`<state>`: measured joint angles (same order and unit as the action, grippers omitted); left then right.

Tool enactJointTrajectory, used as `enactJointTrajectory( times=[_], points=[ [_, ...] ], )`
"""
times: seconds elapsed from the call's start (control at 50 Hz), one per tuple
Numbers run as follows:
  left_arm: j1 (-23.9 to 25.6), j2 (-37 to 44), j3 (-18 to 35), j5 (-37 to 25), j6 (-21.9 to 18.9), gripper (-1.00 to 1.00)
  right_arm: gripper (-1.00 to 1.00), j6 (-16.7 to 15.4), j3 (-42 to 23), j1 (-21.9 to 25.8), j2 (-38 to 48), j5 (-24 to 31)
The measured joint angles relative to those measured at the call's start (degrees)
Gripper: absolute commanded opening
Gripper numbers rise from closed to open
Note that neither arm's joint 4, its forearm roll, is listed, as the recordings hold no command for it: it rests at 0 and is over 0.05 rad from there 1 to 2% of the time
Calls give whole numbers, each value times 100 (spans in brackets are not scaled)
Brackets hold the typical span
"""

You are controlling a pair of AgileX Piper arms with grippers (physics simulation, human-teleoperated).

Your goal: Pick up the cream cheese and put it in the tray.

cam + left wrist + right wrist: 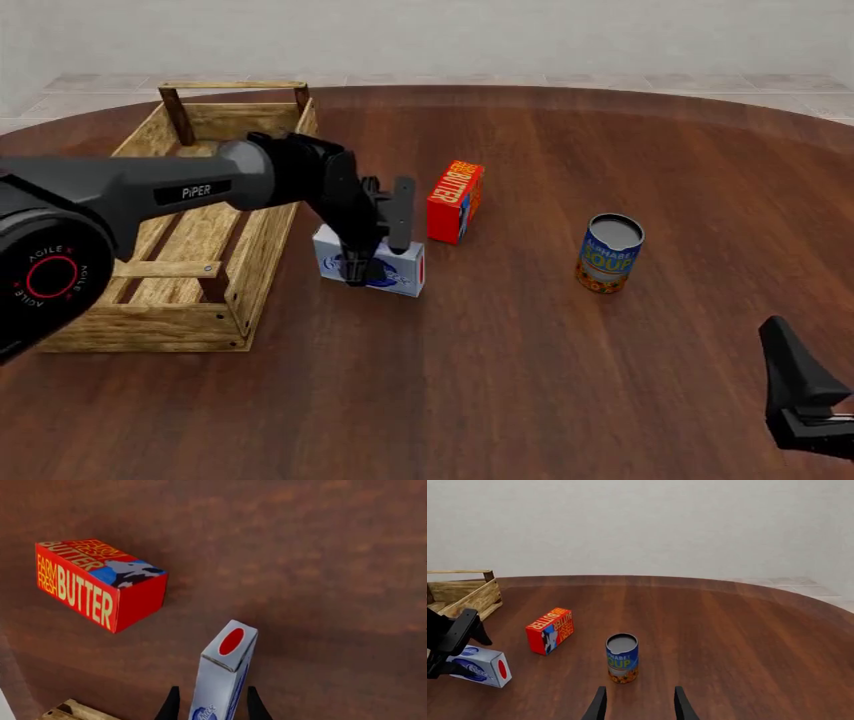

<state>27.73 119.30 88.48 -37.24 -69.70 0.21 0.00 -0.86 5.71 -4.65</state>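
Note:
The cream cheese (223, 672) is a pale grey-blue box with a red oval on its end, resting on the table just right of the tray (254, 262). My left gripper (213, 707) is open and straddles it, one dark finger on each side with a thin gap to the box. From the front, the left gripper (378, 245) covers part of the cream cheese (400, 275). The tray is a large slatted wooden crate at the left. My right gripper (639, 705) hangs open over bare table near the front right, holding nothing.
A red-orange butter box (454, 200) stands just beyond and right of the cream cheese. A soup can (610, 253) stands upright further right. A corner of the tray (70, 711) shows in the left wrist view.

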Motion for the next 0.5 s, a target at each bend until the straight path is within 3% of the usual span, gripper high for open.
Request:
enactJointTrajectory(
  times=[0.12,0.14,0.5],
  points=[
    [25,-2,43,-51,7,100,100,2,0,-1,-42,42],
    [29,-3,52,-59,10,-100,100,2,0,-2,-44,44],
    [113,-91,122,-58,102,-100,100,-17,0,3,-161,143]
  ],
)
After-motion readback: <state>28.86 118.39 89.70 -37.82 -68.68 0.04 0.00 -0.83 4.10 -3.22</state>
